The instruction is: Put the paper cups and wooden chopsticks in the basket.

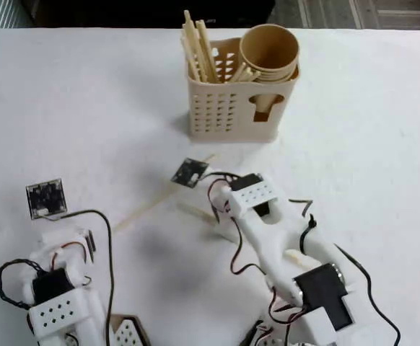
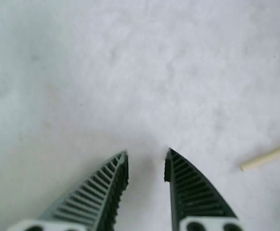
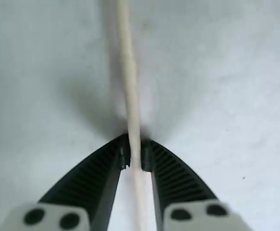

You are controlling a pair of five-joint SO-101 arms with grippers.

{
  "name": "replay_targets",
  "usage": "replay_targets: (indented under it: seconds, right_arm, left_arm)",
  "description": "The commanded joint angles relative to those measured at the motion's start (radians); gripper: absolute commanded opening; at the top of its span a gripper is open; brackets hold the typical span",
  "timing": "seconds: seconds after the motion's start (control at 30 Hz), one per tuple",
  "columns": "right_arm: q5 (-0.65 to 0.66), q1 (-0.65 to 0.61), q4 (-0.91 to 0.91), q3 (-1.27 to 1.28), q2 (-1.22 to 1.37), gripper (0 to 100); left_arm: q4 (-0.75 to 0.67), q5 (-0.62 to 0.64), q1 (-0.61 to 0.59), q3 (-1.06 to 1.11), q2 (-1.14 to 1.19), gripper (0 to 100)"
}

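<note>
High view: far on the counter (image 1: 66, 94), a basket (image 1: 232, 108) with stacked paper cups (image 1: 269, 50) and upright chopsticks (image 1: 199, 47) inside; nearer, one loose chopstick (image 1: 149, 205) flat beside the right arm.

Left wrist view: left claw (image 2: 147, 161) apart over bare counter, empty.

Right wrist view: right claw (image 3: 135, 154) clamped on a second chopstick (image 3: 128, 72).
</note>
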Motion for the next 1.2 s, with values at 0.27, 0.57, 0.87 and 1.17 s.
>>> replay_targets:
  seconds: [0.27, 0.57, 0.87, 1.17]
  right_arm:
    - [0.009, -0.002, 0.094, -0.021, -0.217, 1.7]
    - [0.003, -0.002, 0.223, -0.023, -0.585, 1.7]
    - [-0.184, -0.008, 0.349, -0.213, -0.826, 1.7]
    - [-0.356, -0.008, 0.360, -0.482, -0.865, 1.7]
  left_arm:
    - [-0.015, 0.000, 0.010, -0.009, -0.012, 14]
    - [-0.015, 0.000, 0.010, -0.009, -0.012, 14]
    - [-0.015, 0.000, 0.010, -0.009, -0.012, 14]
    - [-0.015, 0.000, 0.010, -0.009, -0.012, 14]
